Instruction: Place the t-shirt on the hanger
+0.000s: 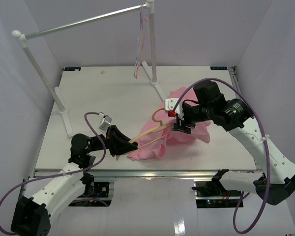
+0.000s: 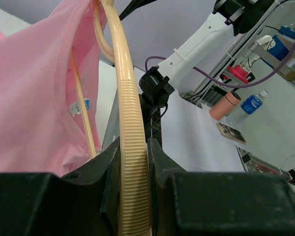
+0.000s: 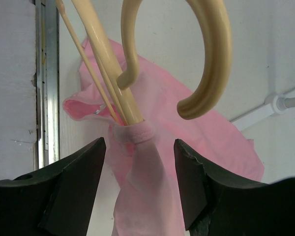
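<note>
The pale tan hanger [image 1: 147, 132] lies tilted over the table, its hook [image 1: 157, 117] toward the back. My left gripper [image 1: 120, 142] is shut on the ribbed end of one hanger arm [image 2: 132, 162]. The pink t-shirt [image 1: 187, 120] is bunched at the hanger's far end, and its collar [image 3: 135, 132] is wrapped round the hanger arm just below the hook [image 3: 211, 54]. My right gripper [image 1: 179, 127] is open, with its jaws either side of the hanging cloth [image 3: 142, 191] and apart from it. The shirt's inside and label show in the left wrist view [image 2: 34, 98].
A white clothes rack with a metal rail [image 1: 83, 22] stands at the back, its posts [image 1: 152, 49] on the table. Thin pink and blue hangers [image 1: 140, 44] hang from the rail. The table's front edge [image 1: 147, 173] runs just behind the arm bases.
</note>
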